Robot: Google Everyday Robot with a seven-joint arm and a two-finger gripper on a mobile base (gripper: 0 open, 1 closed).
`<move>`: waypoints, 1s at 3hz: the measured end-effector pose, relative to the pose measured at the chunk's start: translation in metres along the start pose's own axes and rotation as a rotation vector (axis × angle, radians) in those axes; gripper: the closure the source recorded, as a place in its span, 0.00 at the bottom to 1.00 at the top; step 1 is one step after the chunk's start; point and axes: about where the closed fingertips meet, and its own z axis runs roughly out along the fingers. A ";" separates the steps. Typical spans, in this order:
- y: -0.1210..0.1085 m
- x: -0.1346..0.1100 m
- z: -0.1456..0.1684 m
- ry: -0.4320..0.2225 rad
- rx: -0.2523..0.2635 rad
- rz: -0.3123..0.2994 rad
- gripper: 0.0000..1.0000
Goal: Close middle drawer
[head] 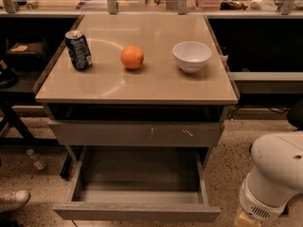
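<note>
The middle drawer (138, 176) is pulled out at six o'clock in my view, bare grey inside showing and plain front panel nearest me. At twelve o'clock from it is the scratched drawer front (137, 134), under the worktop (156, 82). On the worktop are a soda can (78, 49) at ten o'clock, an orange (132, 57) mid-row and a white bowl (191, 56) at one o'clock. My claw (246, 219) hangs at five o'clock, near the drawer's right front corner and not touching it. I cannot tell whether it is open or closed.

The tabletop (142, 86) carries can (78, 49), orange (132, 57) and bowl (191, 56).
</note>
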 end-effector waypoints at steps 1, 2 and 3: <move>0.008 0.013 0.056 0.035 -0.094 0.044 1.00; 0.010 0.013 0.063 0.037 -0.111 0.046 1.00; 0.010 0.008 0.084 -0.023 -0.158 0.053 1.00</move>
